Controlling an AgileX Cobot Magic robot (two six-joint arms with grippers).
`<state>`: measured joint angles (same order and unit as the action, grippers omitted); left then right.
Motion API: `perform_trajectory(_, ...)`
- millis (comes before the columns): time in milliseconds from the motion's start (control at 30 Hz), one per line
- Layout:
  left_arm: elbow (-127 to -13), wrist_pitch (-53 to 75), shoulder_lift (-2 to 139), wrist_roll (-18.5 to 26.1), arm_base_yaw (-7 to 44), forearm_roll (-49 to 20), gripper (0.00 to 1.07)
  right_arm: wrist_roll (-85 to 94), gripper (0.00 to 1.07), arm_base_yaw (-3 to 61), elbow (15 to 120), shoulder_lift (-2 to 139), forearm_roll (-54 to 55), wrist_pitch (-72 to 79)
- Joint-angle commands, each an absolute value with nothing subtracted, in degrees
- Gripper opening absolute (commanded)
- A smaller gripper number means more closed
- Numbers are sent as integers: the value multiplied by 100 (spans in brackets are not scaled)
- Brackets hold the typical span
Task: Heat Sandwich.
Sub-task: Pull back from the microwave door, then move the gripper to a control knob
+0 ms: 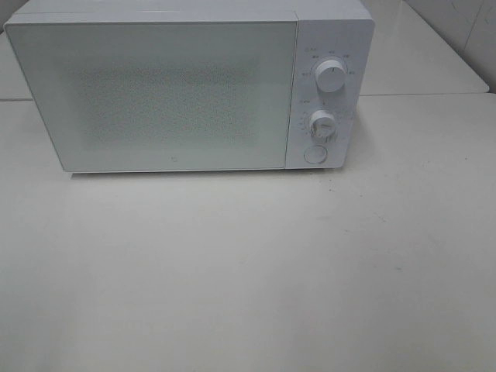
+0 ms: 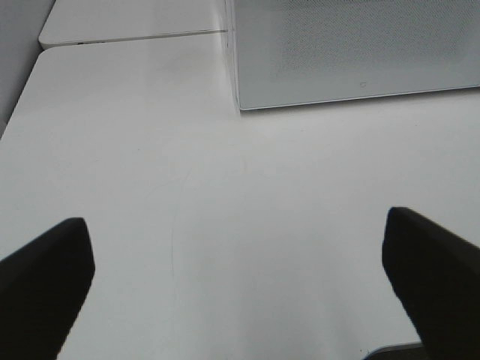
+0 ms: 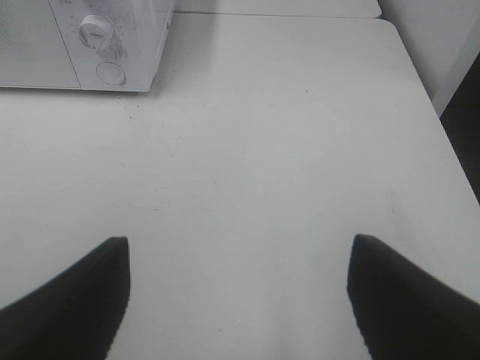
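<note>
I'm hovering the left tool (image 2: 234, 221) and right tool (image 3: 238, 241) wide and empty, judging the closed white boxy microwave (image 1: 155, 93) needs opening next.

Microwave (image 1: 155, 93) on the table's (image 1: 248, 279) far side

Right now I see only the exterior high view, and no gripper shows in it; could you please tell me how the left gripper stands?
Observer: The left gripper is open and empty, above the table, facing the door of the microwave.
Operator: Thank you. And the right one?
Observer: The right gripper is open and empty too, facing the control panel of the microwave.
Operator: Is the sandwich near either?
Observer: Neither wrist view shows a sandwich.
</note>
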<state>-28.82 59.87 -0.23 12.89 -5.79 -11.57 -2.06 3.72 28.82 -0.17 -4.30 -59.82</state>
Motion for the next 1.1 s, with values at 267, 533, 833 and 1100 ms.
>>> perform_trajectory(267,-2876,5930,-172,1266,-607,-1175,101,-195,76,350,2888,-172,-430,-5942)
perform_trajectory(533,-2876,5930,-172,1266,-607,-1175,101,-195,76,350,2888,-172,-430,-5942)
perform_trajectory(833,-2876,5930,-172,1266,-607,-1175,101,-189,76,350,2974,-155,-441,-5873)
perform_trajectory(1100,-2876,5930,-172,1266,-607,-1175,101,-189,76,350,3295,498,-447,-5655)
